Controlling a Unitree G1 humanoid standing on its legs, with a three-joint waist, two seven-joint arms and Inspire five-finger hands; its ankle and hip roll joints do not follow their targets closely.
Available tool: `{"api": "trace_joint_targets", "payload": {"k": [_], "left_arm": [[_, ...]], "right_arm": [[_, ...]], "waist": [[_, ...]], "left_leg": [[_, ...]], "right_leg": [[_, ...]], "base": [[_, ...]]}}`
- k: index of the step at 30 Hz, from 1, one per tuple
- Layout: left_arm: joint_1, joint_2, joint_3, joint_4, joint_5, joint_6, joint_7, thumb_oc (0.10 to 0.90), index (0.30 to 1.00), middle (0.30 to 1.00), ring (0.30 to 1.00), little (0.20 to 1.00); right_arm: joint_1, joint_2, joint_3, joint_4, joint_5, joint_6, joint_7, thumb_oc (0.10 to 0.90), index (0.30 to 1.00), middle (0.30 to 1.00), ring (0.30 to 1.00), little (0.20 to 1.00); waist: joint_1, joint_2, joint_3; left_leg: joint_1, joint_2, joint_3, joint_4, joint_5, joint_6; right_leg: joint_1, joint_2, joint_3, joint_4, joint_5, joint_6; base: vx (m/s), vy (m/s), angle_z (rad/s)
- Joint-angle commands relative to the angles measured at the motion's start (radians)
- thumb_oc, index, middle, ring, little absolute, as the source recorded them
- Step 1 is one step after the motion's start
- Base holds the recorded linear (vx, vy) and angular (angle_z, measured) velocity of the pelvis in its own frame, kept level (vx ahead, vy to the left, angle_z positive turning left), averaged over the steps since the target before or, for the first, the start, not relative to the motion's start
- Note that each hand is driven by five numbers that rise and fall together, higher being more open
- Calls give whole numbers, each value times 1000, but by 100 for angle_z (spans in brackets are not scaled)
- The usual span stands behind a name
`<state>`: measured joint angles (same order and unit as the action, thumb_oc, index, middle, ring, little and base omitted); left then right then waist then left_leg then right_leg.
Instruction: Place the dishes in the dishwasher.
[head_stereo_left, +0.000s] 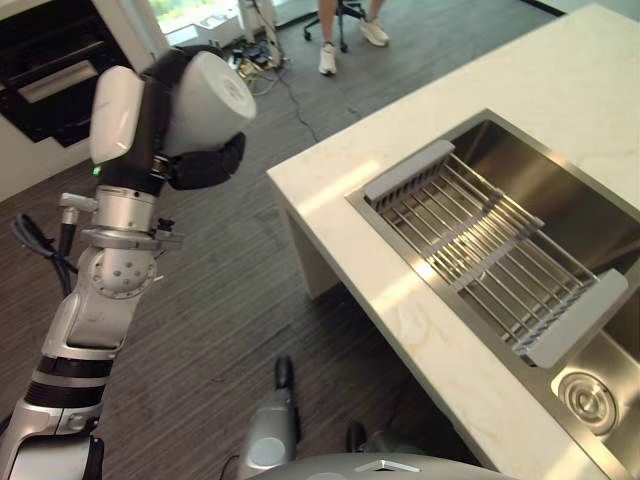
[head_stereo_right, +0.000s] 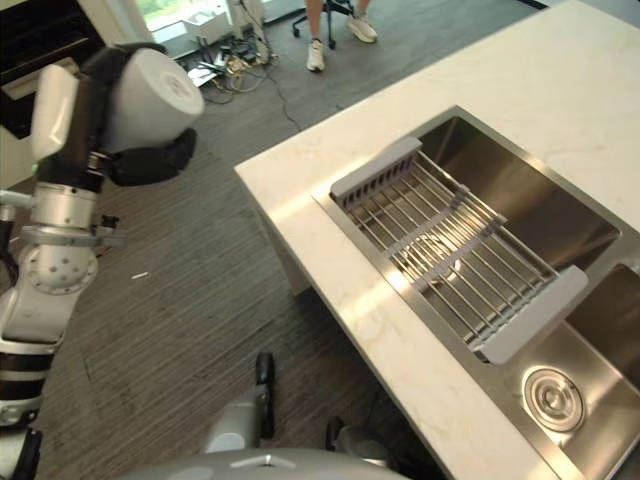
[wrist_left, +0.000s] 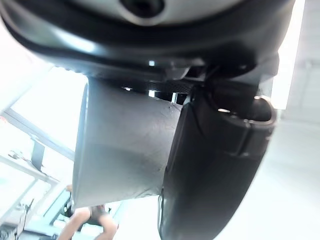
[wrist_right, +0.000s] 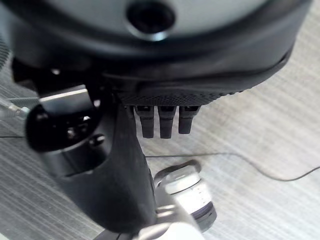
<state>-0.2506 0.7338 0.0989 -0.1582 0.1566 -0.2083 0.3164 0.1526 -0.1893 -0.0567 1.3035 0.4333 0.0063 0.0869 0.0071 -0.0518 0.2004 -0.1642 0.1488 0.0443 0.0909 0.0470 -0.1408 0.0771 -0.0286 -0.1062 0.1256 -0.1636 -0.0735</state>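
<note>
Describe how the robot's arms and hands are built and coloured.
The left arm is silver-grey metal with perforated round joints and black bands lower down. Its left hand is dark, with a white cover beside the wrist. The right hand is dark too, with blocky ribbed fingers.

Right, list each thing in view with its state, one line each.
Cup: white, held up in the left hand, above the floor.
Right hand: fingers straight, holding nothing.
Drying rack: empty, spanning the sink.
Sink: holds no dishes.

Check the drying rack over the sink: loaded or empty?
Empty. The drying rack spans the sink with bare wires; the white cup is in the left hand.
</note>
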Motion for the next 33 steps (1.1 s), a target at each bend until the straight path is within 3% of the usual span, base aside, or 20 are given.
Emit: {"api": "trace_joint_targets", "payload": {"k": [1, 4, 8, 9, 10, 11, 12, 13, 14, 15, 16, 17, 18, 20, 21, 22, 26, 33], "left_arm": [[-23, -29, 61, -66, -110, -93, 6, 400, 300, 300, 300, 300], [27, -42, 71, -57, -140, -105, -46, 400, 300, 300, 300, 300], [58, -69, 43, -53, -193, -116, -99, 400, 300, 300, 300, 300], [78, -81, 35, -66, -206, -116, -121, 400, 300, 300, 300, 300], [101, -112, 14, -70, -252, -116, -158, 400, 300, 300, 300, 300], [101, -112, 14, -70, -253, -115, -159, 400, 300, 300, 300, 300], [97, -124, -27, -69, -268, -106, -182, 400, 300, 300, 300, 300], [92, -130, -52, -73, -273, -102, -190, 400, 300, 300, 300, 300], [92, -130, -52, -73, -273, -102, -190, 400, 300, 300, 300, 300], [94, -131, -64, -70, -278, -103, -196, 400, 300, 300, 300, 300], [79, -125, -110, -43, -277, -102, -199, 400, 300, 300, 300, 300], [72, -132, -124, -46, -296, -100, -208, 400, 300, 300, 300, 300], [67, -135, -134, -44, -303, -96, -212, 400, 300, 300, 300, 300], [51, -136, -148, -33, -298, -91, -205, 400, 300, 300, 300, 300], [43, -138, -153, -20, -289, -92, -189, 400, 300, 300, 300, 300], [9, -143, -196, -9, -283, -94, -195, 400, 300, 300, 300, 300], [33, -142, -192, -21, -277, -94, -193, 400, 300, 300, 300, 300], [53, -139, -196, -28, -247, -93, -165, 400, 300, 300, 300, 300]], "right_arm": [[-12, -113, 41, 20, -23, 1, 53, 800, 900, 900, 900, 900], [-3, -111, 19, 19, -22, 2, 70, 800, 900, 900, 900, 900], [3, -118, -5, 3, -5, -4, 68, 800, 900, 900, 900, 900], [5, -110, -12, 5, -3, -3, 67, 800, 900, 900, 900, 900], [-12, -110, -27, 5, -10, -2, 52, 800, 900, 900, 900, 900], [-12, -110, -28, 5, -10, -2, 52, 800, 900, 900, 900, 900], [-43, -117, -36, -23, 3, -3, 42, 800, 900, 900, 900, 900], [-52, -118, -37, -40, 13, -4, 36, 800, 900, 900, 900, 900], [-52, -118, -37, -40, 13, -4, 36, 800, 900, 900, 900, 900], [-65, -111, -28, -52, 23, -5, 40, 800, 900, 900, 900, 900], [-83, -92, 21, -82, 35, -9, 52, 800, 900, 900, 900, 900], [-99, -88, 35, -91, 56, -12, 50, 800, 900, 900, 900, 900], [-113, -91, 46, -100, 72, -11, 49, 800, 900, 900, 900, 900], [-120, -87, 53, -116, 88, -10, 46, 800, 900, 900, 900, 900], [-122, -83, 61, -129, 79, -11, 41, 800, 900, 900, 900, 900], [-106, -70, 83, -140, 83, -18, 46, 800, 900, 900, 900, 900], [-133, -62, 99, -118, 59, -14, 26, 800, 900, 900, 900, 900], [-150, -53, 126, -121, 44, -13, 16, 800, 900, 900, 900, 900]], "waist": [[-56, 25, -99], [-60, 23, -112], [-75, 29, -127], [-75, 31, -134], [-62, 21, -135], [-63, 19, -135], [-51, -3, -118], [-47, -6, -105], [-47, -6, -105], [-50, -10, -95], [-68, -2, -87], [-72, 8, -85], [-73, 9, -79], [-71, 3, -67], [-66, -2, -54], [-66, -10, -61], [-52, -28, -92], [-46, -25, -120]], "left_leg": [[130, 81, 57, -95, 42, 13], [185, 161, 106, -96, 69, -22], [215, 197, 147, -104, 54, -52], [213, 174, 142, -121, 12, -50], [191, 120, 135, -129, -39, -32], [189, 114, 134, -127, -41, -29], [164, 40, 90, -105, -82, 7], [150, 8, 68, -97, -96, 29], [150, 8, 68, -97, -96, 29], [145, -14, 56, -101, -94, 47], [161, -31, 31, -129, -90, 71], [176, -34, 17, -156, -77, 75], [184, -43, 12, -167, -75, 78], [190, -53, 7, -166, -78, 79], [193, -52, 1, -167, -71, 80], [183, -58, -23, -178, -71, 83], [183, -59, 5, -178, -82, 72], [225, -53, 43, -178, -102, 70]], "right_leg": [[21, -138, -62, -81, 48, 162], [29, -175, -129, -85, 62, 173], [41, -224, -200, -112, 100, 197], [60, -245, -214, -133, 115, 214], [73, -306, -241, -125, 182, 249], [74, -312, -243, -127, 185, 252], [60, -395, -236, -81, 311, 275], [51, -417, -228, -53, 345, 268], [51, -417, -228, -53, 345, 268], [26, -424, -195, -21, 384, 258], [-35, -318, -71, 3, 297, 227], [-86, -234, 5, 1, 216, 212], [-112, -196, 36, -14, 194, 214], [-113, -189, 35, -27, 201, 222], [-113, -205, 10, -29, 235, 238], [-89, -188, -5, -80, 201, 230], [-56, -191, -32, -179, 264, 255], [-39, -178, -3, -213, 222, 253]], "base": [[-94, 288, 121], [-74, 299, 84], [-39, 446, 109], [118, 569, 83], [118, 580, 149], [127, 767, 149], [35, 508, 142], [35, 497, 76], [-25, 248, 86], [79, 353, 65], [153, 457, 105], [224, 402, 66], [147, 205, 74], [32, 57, 28], [-50, -16, 14], [-32, -43, 51], [36, -67, 79], [54, -33, -38]]}}
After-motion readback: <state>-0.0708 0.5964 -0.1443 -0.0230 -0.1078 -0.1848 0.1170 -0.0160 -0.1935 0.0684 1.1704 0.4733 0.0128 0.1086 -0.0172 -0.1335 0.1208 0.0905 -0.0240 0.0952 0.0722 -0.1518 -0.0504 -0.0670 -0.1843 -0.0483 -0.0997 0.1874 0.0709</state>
